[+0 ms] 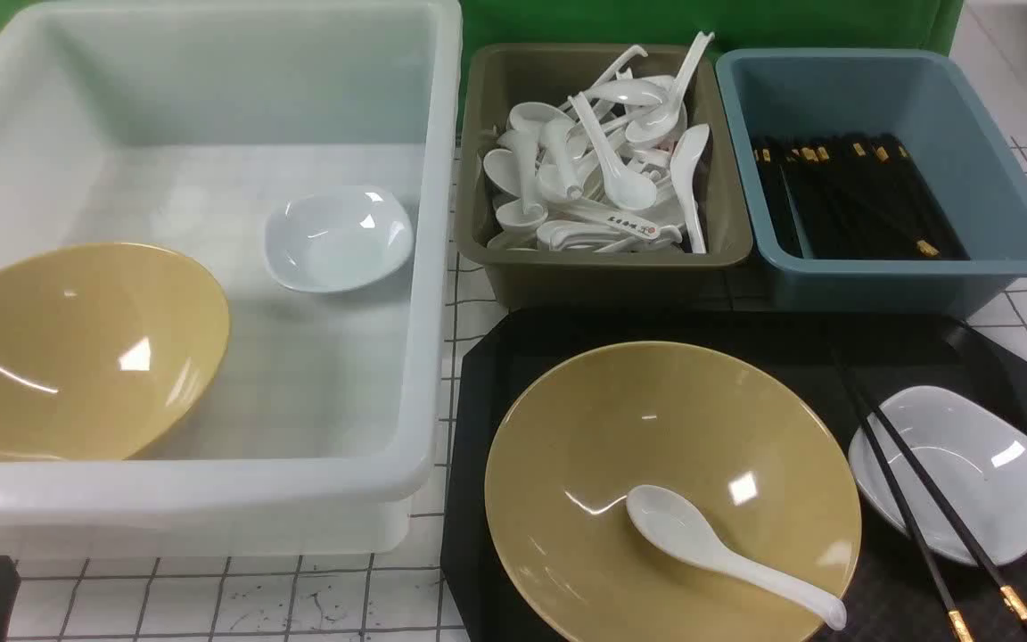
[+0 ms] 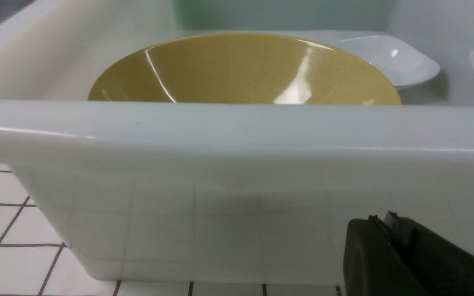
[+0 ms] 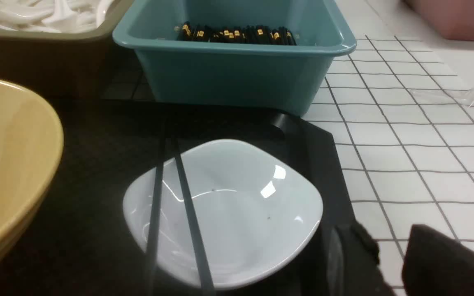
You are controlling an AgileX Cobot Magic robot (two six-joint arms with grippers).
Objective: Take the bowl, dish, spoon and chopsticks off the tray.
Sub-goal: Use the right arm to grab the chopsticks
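Note:
The black tray [image 1: 496, 374] lies at the front right. On it stands the mustard-yellow bowl [image 1: 603, 446] with the white spoon [image 1: 718, 553] lying inside it. To its right is the small white dish [image 1: 986, 473], with the black chopsticks [image 1: 906, 481] lying across its left side. The dish [image 3: 245, 205], chopsticks [image 3: 187, 205] and bowl rim [image 3: 15, 135] also show in the right wrist view. My right gripper [image 3: 389, 246] is open and empty, just off the tray's right edge beside the dish. My left gripper [image 2: 385, 220] is shut and empty, low in front of the white bin's near wall.
A large white bin [image 1: 210, 499] at the left holds another yellow bowl [image 1: 77, 348] and a white dish [image 1: 340, 236]. Behind the tray, an olive bin [image 1: 603, 276] holds several white spoons and a blue bin [image 1: 888, 285] holds black chopsticks. The table is gridded white.

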